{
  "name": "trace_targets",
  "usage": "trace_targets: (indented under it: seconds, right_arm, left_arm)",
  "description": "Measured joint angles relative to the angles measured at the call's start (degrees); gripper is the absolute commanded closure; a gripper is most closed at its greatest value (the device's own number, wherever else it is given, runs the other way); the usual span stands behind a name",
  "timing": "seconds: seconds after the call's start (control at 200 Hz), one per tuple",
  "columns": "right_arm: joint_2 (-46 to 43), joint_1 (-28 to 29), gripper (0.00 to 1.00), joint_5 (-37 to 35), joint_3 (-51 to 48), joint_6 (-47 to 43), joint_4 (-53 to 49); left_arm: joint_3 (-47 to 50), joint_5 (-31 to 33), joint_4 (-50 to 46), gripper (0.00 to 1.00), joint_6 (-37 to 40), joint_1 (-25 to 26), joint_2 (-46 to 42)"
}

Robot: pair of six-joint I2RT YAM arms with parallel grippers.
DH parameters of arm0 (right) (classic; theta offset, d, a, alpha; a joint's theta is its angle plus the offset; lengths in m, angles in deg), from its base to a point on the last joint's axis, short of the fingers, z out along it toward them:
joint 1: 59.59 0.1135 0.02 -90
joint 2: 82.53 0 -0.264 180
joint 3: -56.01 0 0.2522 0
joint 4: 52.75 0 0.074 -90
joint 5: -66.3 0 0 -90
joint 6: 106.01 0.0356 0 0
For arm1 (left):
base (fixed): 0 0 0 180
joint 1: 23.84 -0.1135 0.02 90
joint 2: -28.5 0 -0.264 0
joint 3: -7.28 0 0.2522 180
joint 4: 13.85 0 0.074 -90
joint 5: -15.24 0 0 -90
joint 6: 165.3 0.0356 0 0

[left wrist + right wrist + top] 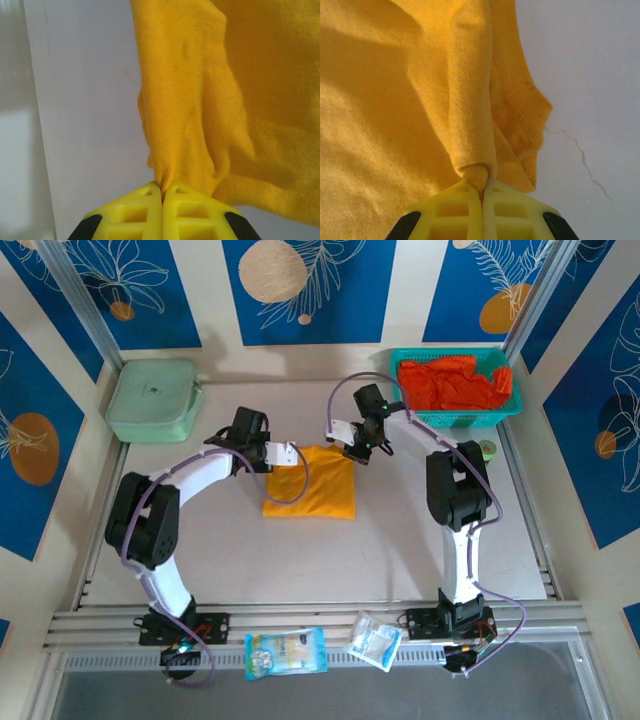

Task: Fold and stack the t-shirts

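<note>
The yellow shirt lies mid-bench as a folded, roughly rectangular pad. It is slightly longer left to right than near to far, with its edges close to square with the bench. Which way the collar or hem points cannot be made out.

The left pincer sits at the pad's far left corner. In the left wrist view, the left pincer has its jaws pressed together on a pinched fold of yellow cloth, with no gap visible. The right pincer sits at the far right corner. In the right wrist view, the right pincer is likewise clamped on a rolled ridge of the same cloth, beside a stitched hem.

The red shirts lie crumpled in the basket at the far right. How many there are cannot be determined. A lidded box stands at the far left.

Both wrist views cut the shirt off at the frame edges. From above, the arms cover the gripped corners.
</note>
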Motion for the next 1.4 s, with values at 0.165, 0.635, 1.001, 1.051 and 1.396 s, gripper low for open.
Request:
trace_targets:
  seconds: [0.165, 0.635, 1.001, 1.051, 1.396]
  right_arm:
    - [2.8, -0.2, 0.76, -0.7, 0.0, 2.3, 3.1]
    - [3.8, -0.5, 0.01, -1.3, 3.5, 5.9, 7.5]
    - [-4.9, -0.6, 0.01, -13.5, 14.3, 28.4, -3.0]
    - [-5.0, -0.3, 0.01, -17.6, 22.1, 33.0, -7.8]
    - [-34.8, 4.6, 0.07, -24.3, -0.7, 55.3, -15.0]
  left_arm:
    - [-1.0, 0.0, 2.5, 1.0, 0.1, -0.3, 3.2]
    - [-2.2, 3.9, 11.6, 0.13, -4.5, -1.8, 7.1]
    - [-6.7, 15.2, 17.5, 0.01, -20.5, -2.0, 1.6]
    - [-7.2, 15.5, 16.8, 0.01, -23.9, -2.1, -1.5]
    - [-12.8, 13.5, -0.3, 0.06, -50.1, -2.1, -22.1]
